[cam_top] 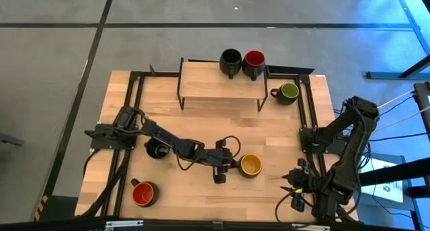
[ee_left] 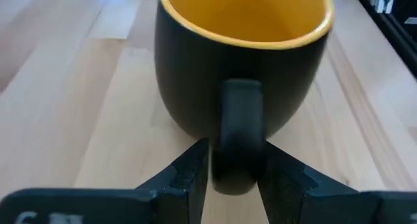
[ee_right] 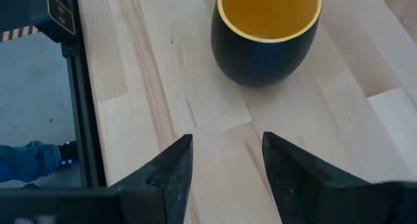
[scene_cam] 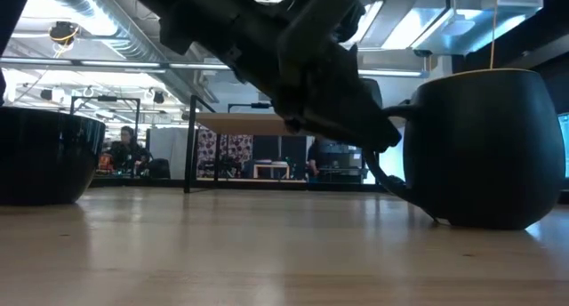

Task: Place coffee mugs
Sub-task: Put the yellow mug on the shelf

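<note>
On the raised wooden shelf (cam_top: 220,81) at the far side of the table (cam_top: 201,120), two coffee mugs stand side by side at its right end: a black-lined mug (cam_top: 230,60) and a red-lined mug (cam_top: 254,62). A green-lined mug (cam_top: 287,92) sits on the table just beside the shelf's right leg; whether that counts as placed cannot be judged. Three mugs are well apart from the shelf: a second black mug (cam_top: 156,149), partly under the left arm, a second red-lined mug (cam_top: 143,193) near the front left corner, and the yellow-lined mug (cam_top: 250,165) at centre front. By that count, roughly half the work looks outstanding.

The left gripper (ee_left: 231,178) is at the yellow-lined mug, which stands upright on the table. Its two fingers (ee_left: 186,178) straddle the handle (ee_left: 238,136), one on each side, very close to it or just touching; a firm clamp cannot be confirmed, and the mug shows no lift in the low view.

The right gripper (ee_right: 225,162) waits near the table's front right edge, fingers apart and empty, pointed towards the same mug, well short of it.
</note>
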`<control>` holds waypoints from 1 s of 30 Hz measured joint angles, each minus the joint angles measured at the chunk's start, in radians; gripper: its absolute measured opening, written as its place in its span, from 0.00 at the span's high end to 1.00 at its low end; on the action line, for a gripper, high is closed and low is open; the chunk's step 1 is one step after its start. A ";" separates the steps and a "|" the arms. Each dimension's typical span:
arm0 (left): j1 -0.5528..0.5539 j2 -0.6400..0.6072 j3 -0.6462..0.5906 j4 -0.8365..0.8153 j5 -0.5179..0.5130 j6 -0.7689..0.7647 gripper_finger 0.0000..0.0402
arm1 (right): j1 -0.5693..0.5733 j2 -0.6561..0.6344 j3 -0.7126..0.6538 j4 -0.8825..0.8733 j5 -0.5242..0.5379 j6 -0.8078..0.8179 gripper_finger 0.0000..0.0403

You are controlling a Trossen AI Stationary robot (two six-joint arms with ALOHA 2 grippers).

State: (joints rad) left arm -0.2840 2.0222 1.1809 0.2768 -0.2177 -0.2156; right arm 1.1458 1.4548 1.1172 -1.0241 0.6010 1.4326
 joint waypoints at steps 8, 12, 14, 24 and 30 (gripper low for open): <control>0.001 0.000 0.000 0.011 0.022 0.017 0.83 | 0.000 0.000 0.000 0.001 0.011 0.001 0.58; 0.000 0.000 0.000 0.014 0.012 0.007 0.83 | 0.000 0.000 0.000 0.001 0.012 0.002 0.58; -0.005 -0.002 0.000 0.016 -0.010 -0.018 0.83 | 0.000 0.000 0.000 0.002 0.012 0.002 0.58; -0.045 -0.087 0.096 -0.139 -0.126 -0.094 0.83 | 0.000 0.000 0.000 0.000 0.061 0.014 0.58; -0.070 -0.162 0.181 -0.307 -0.253 -0.163 0.83 | 0.000 0.000 0.000 -0.006 0.084 0.006 0.58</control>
State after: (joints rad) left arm -0.3543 1.8602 1.3616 -0.0298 -0.4708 -0.3786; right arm 1.1454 1.4550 1.1175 -1.0299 0.6850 1.4387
